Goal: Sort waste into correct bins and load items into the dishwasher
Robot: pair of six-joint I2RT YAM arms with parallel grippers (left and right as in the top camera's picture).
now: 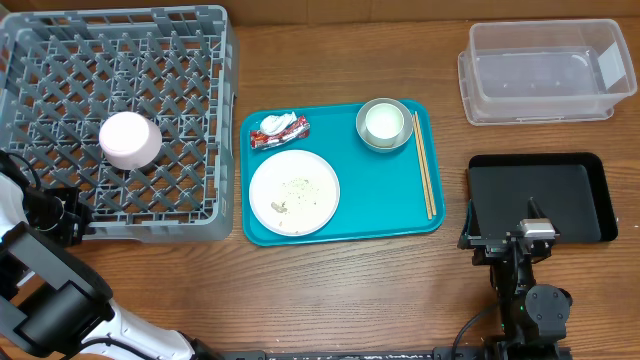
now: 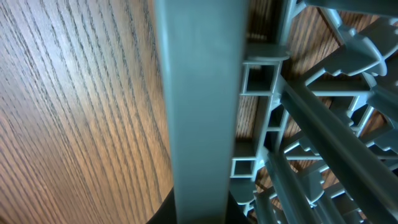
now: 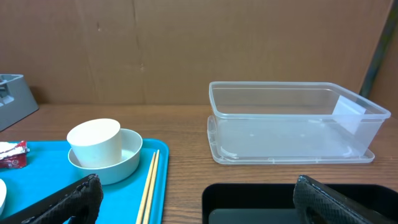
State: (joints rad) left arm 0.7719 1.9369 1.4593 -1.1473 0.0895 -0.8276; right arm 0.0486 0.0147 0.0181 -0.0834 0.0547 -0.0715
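Black rubbery fingers (image 3: 68,202) of the right gripper (image 3: 196,190) are standing wide apart, hovering at the near rim of the matte black bin (image 1: 540,195) at four o'clock. Over at eight o'clock the left gripper (image 1: 62,215) is sitting close against the grey dish rack (image 1: 180,200), whose moulded plastic bars are filling its wrist view. Its jaws are almost together.

Sorting is looking barely begun: only a pale, rounded cup (image 1: 130,139) is resting in the lattice at ten o'clock. At the centre, the glossy teal tray (image 1: 350,215) is carrying everything else:
- a round white plate (image 1: 293,192) flecked with crumbs
- a crinkled red-and-white wrapper (image 1: 279,130)
- a matte pale-grey bowl (image 1: 364,138) nesting a small white beaker (image 1: 384,122)
- slim wooden chopsticks (image 1: 423,165)

Farthest away, at two o'clock, the clear rectangular tub (image 1: 545,70) is waiting with nothing visible inside.
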